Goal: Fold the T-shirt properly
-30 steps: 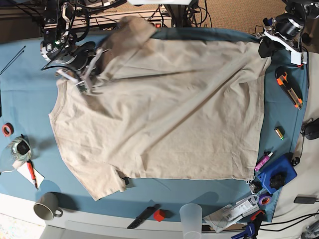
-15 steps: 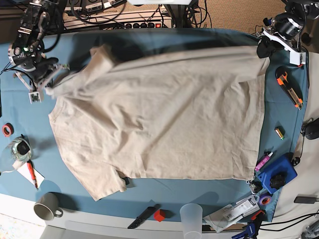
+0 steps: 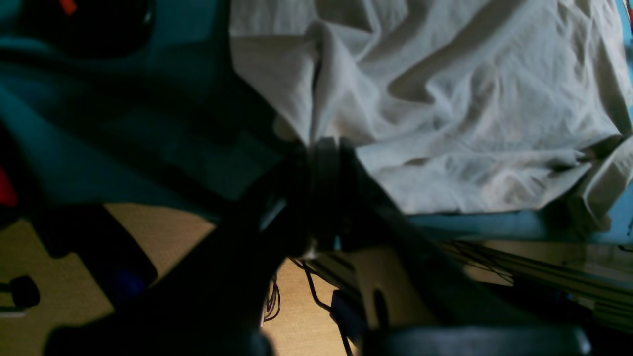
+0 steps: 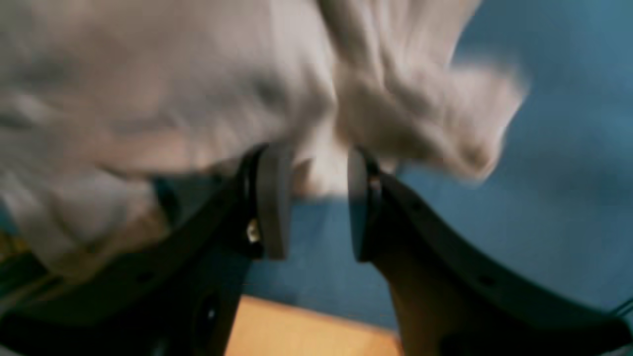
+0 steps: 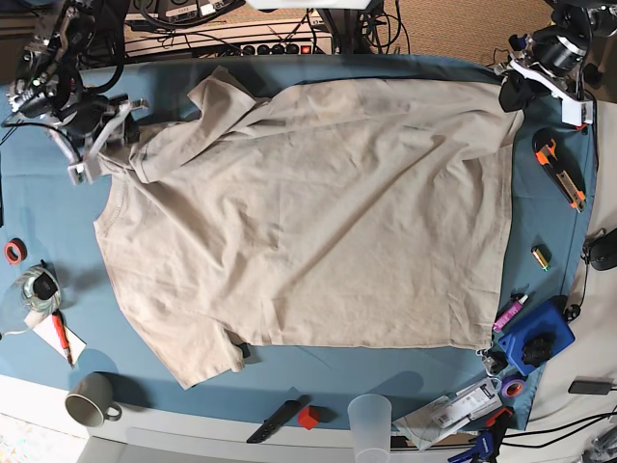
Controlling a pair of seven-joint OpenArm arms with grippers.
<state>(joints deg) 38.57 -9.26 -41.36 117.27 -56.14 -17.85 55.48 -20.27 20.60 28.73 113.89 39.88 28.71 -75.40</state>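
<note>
Right end effector [image 4: 319, 202] now spread; T-shirt [image 5: 318, 222] rumpled, left 1 [image 3: 324, 148] pinching it

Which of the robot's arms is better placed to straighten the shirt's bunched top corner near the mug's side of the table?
The right, I judge: its open claw is just over that bunched corner of the T-shirt, while the left claw grips the opposite top corner.

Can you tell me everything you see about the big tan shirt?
The T-shirt is plain beige and looks like soft, thin cloth. It lies spread on the blue tablecloth, wrinkled and not neatly folded, with a bunched part near the top left of the base view. The left gripper pinches one corner. The right gripper is open over the other end.
</note>
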